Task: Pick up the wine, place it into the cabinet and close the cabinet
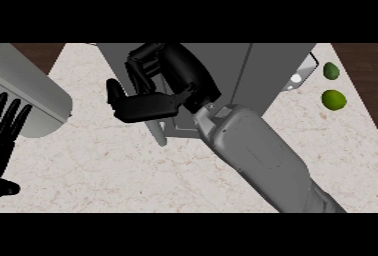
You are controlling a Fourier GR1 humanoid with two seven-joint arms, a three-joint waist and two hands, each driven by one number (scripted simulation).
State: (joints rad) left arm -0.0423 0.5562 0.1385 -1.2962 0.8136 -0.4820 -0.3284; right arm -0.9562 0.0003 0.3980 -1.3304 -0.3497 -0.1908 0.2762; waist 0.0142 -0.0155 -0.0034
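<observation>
Black right hand (159, 85) is curling its fingers at the grey cabinet (255, 70); left hand (11, 130) is resting, fingers spread.

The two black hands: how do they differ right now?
The right hand is up at the grey cabinet, fingers curled, while the left hand rests at the view's left edge, fingers straight and pointing up. The right shows its whole grey forearm; the left is cut off by the edge. Both are black.
</observation>
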